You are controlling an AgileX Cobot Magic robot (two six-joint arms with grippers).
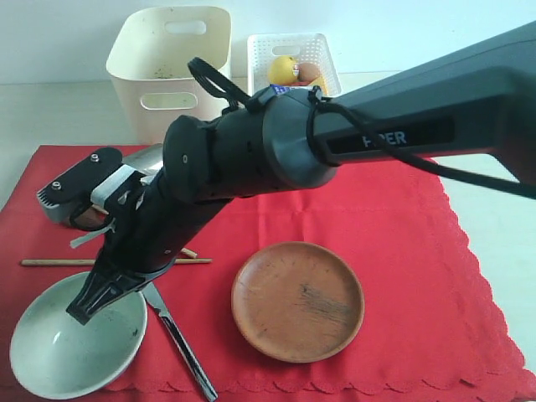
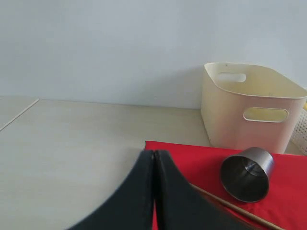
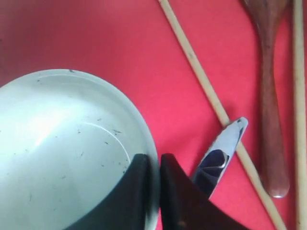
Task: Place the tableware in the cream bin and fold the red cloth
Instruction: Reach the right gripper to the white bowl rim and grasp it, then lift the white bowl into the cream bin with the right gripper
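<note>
My right gripper (image 1: 84, 311) reaches across to the left and is shut on the rim of the whitish bowl (image 1: 59, 352), one finger inside and one outside (image 3: 153, 160). Beside the bowl (image 3: 57, 143) lie the knife (image 3: 223, 148), a chopstick (image 3: 201, 76), the dark spoon (image 3: 268, 96) and the second chopstick (image 3: 298, 96). The brown plate (image 1: 297, 300) sits on the red cloth (image 1: 419, 234). My left gripper (image 2: 154, 152) is shut on nothing, near the cloth's corner. The steel cup (image 2: 247, 172) lies on its side before the cream bin (image 2: 249, 105).
A white lattice basket (image 1: 293, 50) with a lemon (image 1: 283, 67) and an egg (image 1: 308, 71) stands right of the cream bin (image 1: 167, 67) at the back. The knife's handle points toward the cloth's front edge. The right arm hides the spoon in the exterior view.
</note>
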